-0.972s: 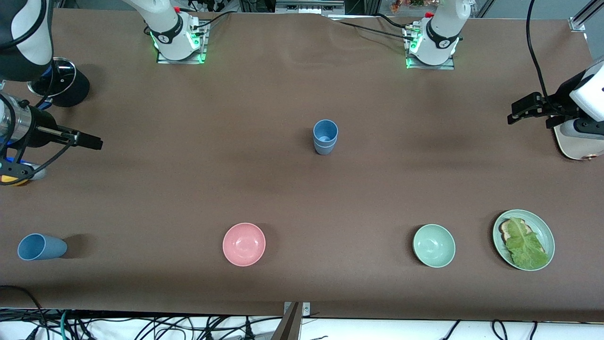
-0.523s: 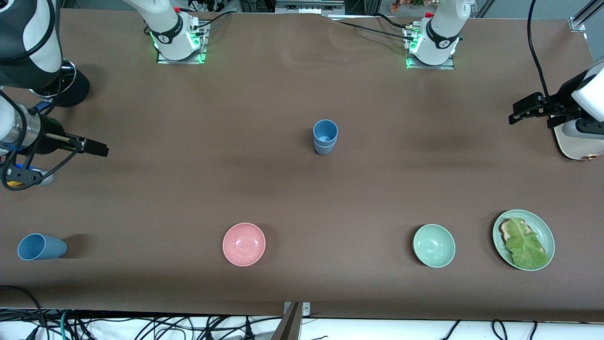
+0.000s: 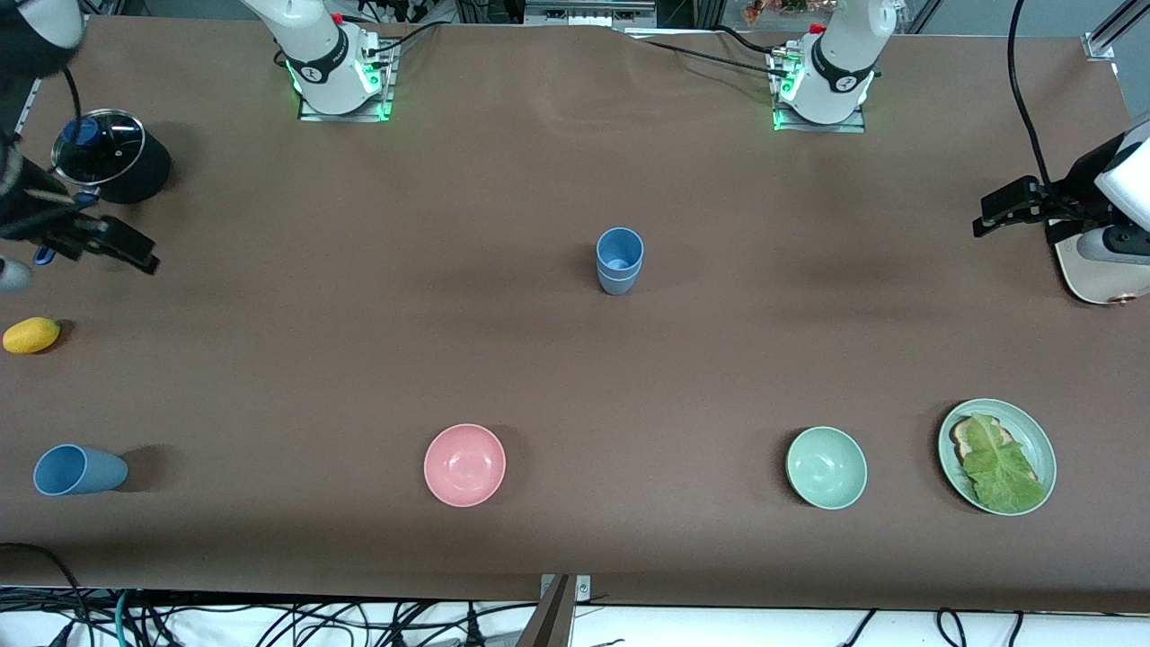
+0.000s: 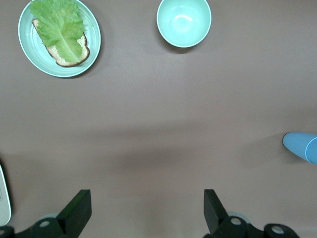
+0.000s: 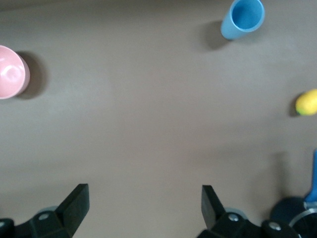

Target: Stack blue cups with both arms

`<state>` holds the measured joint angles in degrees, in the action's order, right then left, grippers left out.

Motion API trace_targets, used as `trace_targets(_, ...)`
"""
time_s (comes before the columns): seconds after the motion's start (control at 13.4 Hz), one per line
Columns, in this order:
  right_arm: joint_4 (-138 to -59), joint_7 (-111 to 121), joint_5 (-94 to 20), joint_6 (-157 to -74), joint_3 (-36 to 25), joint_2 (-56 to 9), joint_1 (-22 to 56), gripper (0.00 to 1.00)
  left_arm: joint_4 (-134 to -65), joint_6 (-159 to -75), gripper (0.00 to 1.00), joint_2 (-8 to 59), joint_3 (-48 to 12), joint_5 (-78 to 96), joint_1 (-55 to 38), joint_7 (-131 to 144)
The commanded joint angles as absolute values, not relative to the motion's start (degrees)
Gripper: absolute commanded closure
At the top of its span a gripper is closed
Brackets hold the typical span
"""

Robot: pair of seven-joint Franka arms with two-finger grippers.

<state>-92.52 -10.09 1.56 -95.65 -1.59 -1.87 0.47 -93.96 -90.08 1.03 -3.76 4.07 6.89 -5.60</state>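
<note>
Two blue cups [image 3: 620, 259] stand nested and upright in the middle of the table, a brighter one inside a greyer one; the left wrist view [image 4: 302, 147] catches their edge. A third blue cup [image 3: 79, 470] stands upright near the front edge at the right arm's end, also in the right wrist view [image 5: 242, 19]. My right gripper [image 3: 135, 254] [image 5: 145, 206] is open and empty over bare table at the right arm's end. My left gripper [image 3: 988, 216] [image 4: 147, 208] is open and empty over the left arm's end.
A pink bowl [image 3: 464, 465], a mint-green bowl [image 3: 827, 467] and a green plate [image 3: 1042, 445] with toast and lettuce stand along the front. A yellow lemon [image 3: 30, 334] and a black pot with a glass lid [image 3: 108, 153] are at the right arm's end. A white board [image 3: 1092, 279] lies under the left arm.
My right gripper has drawn back toward the table's end and away from the front camera, uncovering the lemon. My left gripper has barely shifted. The cups have not moved.
</note>
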Motion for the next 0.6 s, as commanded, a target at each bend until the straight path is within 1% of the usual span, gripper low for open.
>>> trace_targets(0.0, -94.7, -8.2, -2.2, -92.9, -0.4, -0.2, -1.2, 0.00, -92.5, -88.9, 0.00, 1.5, -4.1, 3.7, 7.3, -6.1)
trace_targets(0.22, -94.8, -3.2, -2.4, -92.8, -0.4, -0.6, -1.1, 0.00, -92.4, -88.9, 0.00, 1.5, -4.1, 3.7, 7.3, -6.1)
trace_targets(0.52, -94.7, -2.6, -2.2, -93.5, -0.8, -2.0, -1.0, 0.00, -92.4, -88.9, 0.00, 1.5, -4.1, 3.7, 7.3, -6.0)
